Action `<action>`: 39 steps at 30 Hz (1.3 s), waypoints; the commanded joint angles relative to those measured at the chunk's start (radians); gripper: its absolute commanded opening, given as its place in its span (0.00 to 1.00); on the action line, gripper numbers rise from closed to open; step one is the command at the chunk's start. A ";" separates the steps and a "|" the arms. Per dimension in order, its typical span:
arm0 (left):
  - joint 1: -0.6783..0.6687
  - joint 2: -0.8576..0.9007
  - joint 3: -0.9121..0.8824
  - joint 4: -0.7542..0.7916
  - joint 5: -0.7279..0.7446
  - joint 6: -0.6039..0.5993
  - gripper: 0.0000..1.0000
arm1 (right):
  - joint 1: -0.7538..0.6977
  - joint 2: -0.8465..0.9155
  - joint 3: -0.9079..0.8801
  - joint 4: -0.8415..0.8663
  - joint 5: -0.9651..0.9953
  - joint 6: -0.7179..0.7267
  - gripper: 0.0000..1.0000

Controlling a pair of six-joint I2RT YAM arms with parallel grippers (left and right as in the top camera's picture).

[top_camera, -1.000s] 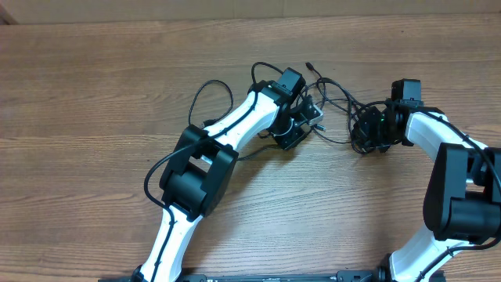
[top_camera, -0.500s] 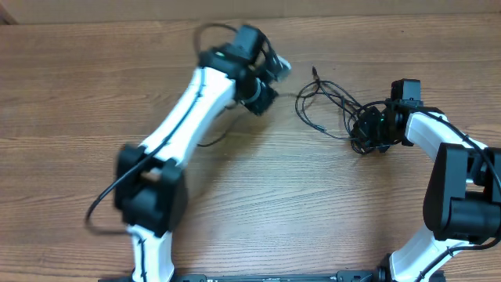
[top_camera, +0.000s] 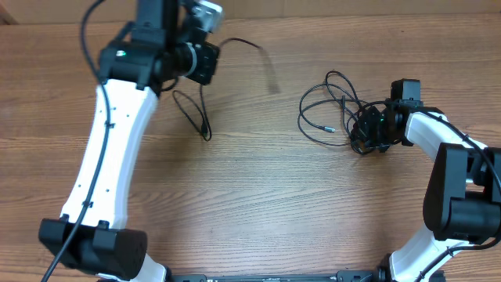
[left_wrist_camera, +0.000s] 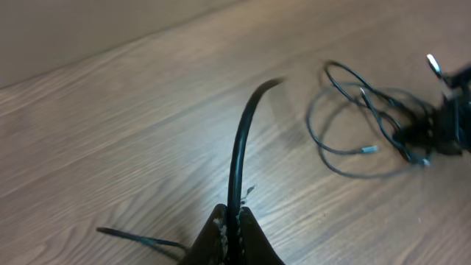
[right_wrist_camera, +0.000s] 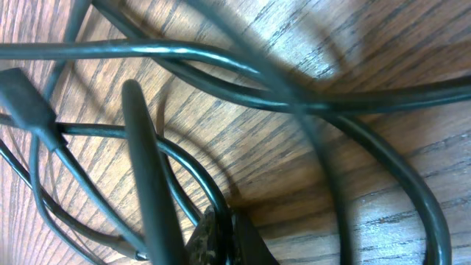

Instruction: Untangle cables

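Note:
A thin black cable [top_camera: 249, 42] runs from my left gripper [top_camera: 211, 53] at the table's back left. Its other part hangs in a narrow loop [top_camera: 192, 113] onto the wood. In the left wrist view the left gripper [left_wrist_camera: 234, 215] is shut on this cable [left_wrist_camera: 240, 140], which arcs up and away. The remaining cables [top_camera: 329, 102] lie in loose loops at the right, with a small plug [top_camera: 329, 129] pointing right. My right gripper [top_camera: 362, 130] sits low at the dense right end of that bundle. In the right wrist view the right gripper [right_wrist_camera: 223, 222] is shut on one cord [right_wrist_camera: 188, 173] among crossing cords.
The wooden table [top_camera: 258, 204] spreads between the two arms. A pale wall edge [top_camera: 352, 8] runs along the back. The left arm's white links [top_camera: 106, 149] stretch across the left side, and the right arm [top_camera: 458, 188] occupies the right edge.
My left arm swung from the table's middle to the back left, drawing one cable out of the bundle. The bundle's loops shifted slightly. The right gripper stayed where it was.

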 commanded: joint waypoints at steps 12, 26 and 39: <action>0.154 0.029 0.013 -0.109 -0.230 -0.138 0.04 | 0.010 0.034 -0.036 -0.013 0.081 -0.005 0.04; 0.287 0.290 0.013 -0.130 -0.440 -0.247 0.04 | 0.010 0.034 -0.036 -0.013 0.081 -0.005 0.04; 0.528 0.466 0.013 -0.214 -0.400 -0.312 0.17 | 0.010 0.034 -0.036 -0.013 0.081 -0.005 0.04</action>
